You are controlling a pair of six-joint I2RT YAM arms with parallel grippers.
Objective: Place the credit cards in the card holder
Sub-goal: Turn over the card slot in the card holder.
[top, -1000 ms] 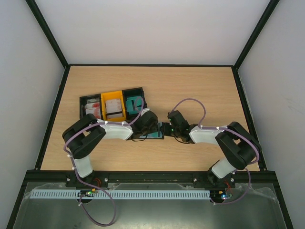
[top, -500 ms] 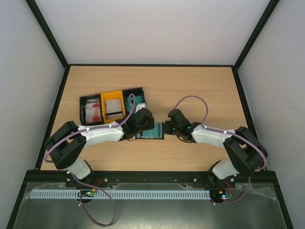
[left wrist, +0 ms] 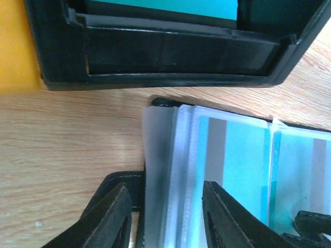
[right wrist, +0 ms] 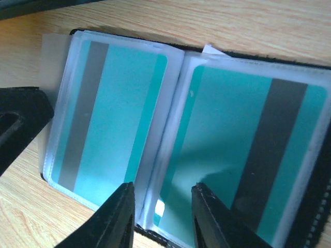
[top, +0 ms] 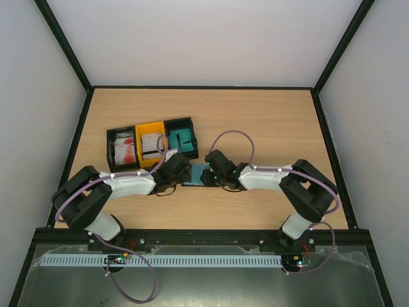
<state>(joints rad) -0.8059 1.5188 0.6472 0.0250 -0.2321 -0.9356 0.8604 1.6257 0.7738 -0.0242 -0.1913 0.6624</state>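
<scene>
The black card holder (top: 195, 176) lies open on the table between both grippers. Its clear sleeves hold teal credit cards with a dark stripe, one on the left page (right wrist: 114, 113) and one on the right page (right wrist: 227, 150). My left gripper (left wrist: 165, 187) is open, its fingers straddling the loose left edge of the sleeves (left wrist: 165, 155) without pinching them. My right gripper (right wrist: 164, 187) is open and hangs over the fold between the two pages. In the top view the left gripper (top: 183, 174) and the right gripper (top: 208, 171) meet over the holder.
Three bins stand in a row behind the holder: a black one with red-and-white cards (top: 123, 148), a yellow one (top: 152, 144) and a black one with teal cards (top: 181, 136). That last bin's wall (left wrist: 181, 51) is just beyond the holder's back edge.
The right gripper slid left onto the card holder. The left gripper drew back to the holder's left edge. The holder stayed where it was.
</scene>
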